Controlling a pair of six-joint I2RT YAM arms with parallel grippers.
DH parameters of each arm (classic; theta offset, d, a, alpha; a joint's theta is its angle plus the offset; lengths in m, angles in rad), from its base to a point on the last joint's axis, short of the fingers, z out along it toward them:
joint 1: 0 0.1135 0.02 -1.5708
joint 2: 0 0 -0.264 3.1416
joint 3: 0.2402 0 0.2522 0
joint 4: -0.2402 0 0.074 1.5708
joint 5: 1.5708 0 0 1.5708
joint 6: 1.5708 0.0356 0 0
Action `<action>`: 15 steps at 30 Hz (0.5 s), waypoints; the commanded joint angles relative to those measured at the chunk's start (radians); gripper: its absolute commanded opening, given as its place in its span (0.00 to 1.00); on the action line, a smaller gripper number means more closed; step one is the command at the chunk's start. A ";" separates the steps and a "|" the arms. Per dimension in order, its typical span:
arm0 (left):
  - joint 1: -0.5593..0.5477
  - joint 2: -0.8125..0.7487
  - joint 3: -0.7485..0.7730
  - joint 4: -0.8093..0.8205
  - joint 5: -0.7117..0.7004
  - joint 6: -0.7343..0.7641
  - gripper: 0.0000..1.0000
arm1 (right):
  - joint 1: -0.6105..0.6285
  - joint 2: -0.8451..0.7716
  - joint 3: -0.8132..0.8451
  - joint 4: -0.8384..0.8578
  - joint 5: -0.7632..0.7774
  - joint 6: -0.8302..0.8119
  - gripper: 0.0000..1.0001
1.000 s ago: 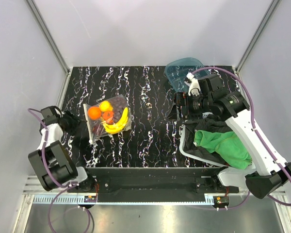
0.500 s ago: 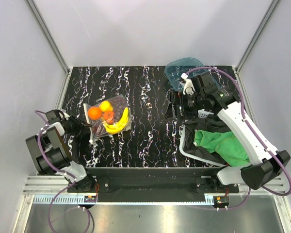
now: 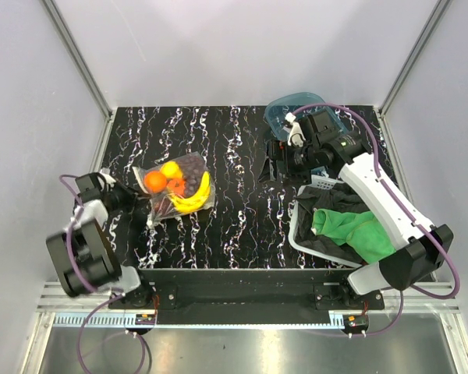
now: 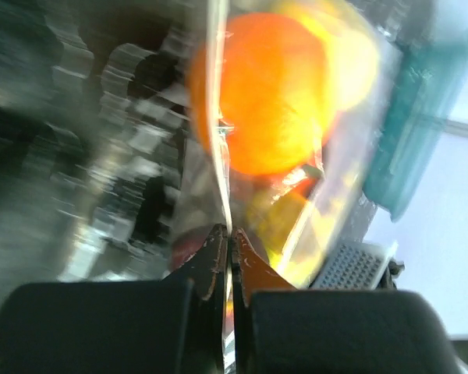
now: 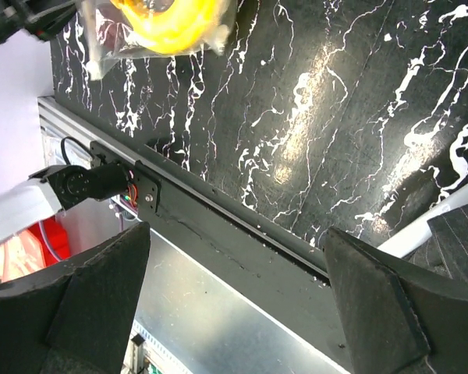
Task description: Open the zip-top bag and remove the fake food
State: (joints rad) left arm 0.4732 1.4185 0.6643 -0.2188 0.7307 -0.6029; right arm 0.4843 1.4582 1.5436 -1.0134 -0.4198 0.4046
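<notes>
Since a second ago the left gripper (image 4: pixel 228 243) has clamped onto the left edge of the zip-top bag (image 3: pixel 175 187), which lies left of centre, fake food (image 3: pixel 189 199) inside. The right gripper (image 3: pixel 274 160), jaws wide and empty, hangs well apart to its right.

The clear bag (image 3: pixel 164 207) lies on the left at mid-depth, crumpled and bulging with the food inside. An orange (image 3: pixel 154 181) sits at its left end, with a yellow fruit (image 3: pixel 170 169) just beyond it. Dark grapes (image 3: pixel 190 166) lie far right, and a banana bunch (image 3: pixel 192 199) curves along the near right.
</notes>
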 commanded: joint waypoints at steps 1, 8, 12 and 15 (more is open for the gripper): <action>-0.100 -0.280 -0.038 -0.029 -0.055 -0.138 0.00 | 0.008 -0.030 -0.048 0.085 -0.016 -0.009 0.99; -0.332 -0.487 -0.006 -0.123 -0.215 -0.345 0.00 | 0.013 -0.084 -0.149 0.197 -0.016 -0.112 1.00; -0.412 -0.589 0.040 -0.186 -0.312 -0.515 0.00 | 0.042 -0.099 -0.161 0.252 -0.065 -0.130 1.00; -0.469 -0.599 0.103 -0.296 -0.362 -0.603 0.00 | 0.082 -0.119 -0.192 0.338 -0.076 -0.180 1.00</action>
State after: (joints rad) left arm 0.0563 0.8436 0.6609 -0.4191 0.4728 -1.0214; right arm 0.5114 1.3968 1.3746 -0.8288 -0.4484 0.3046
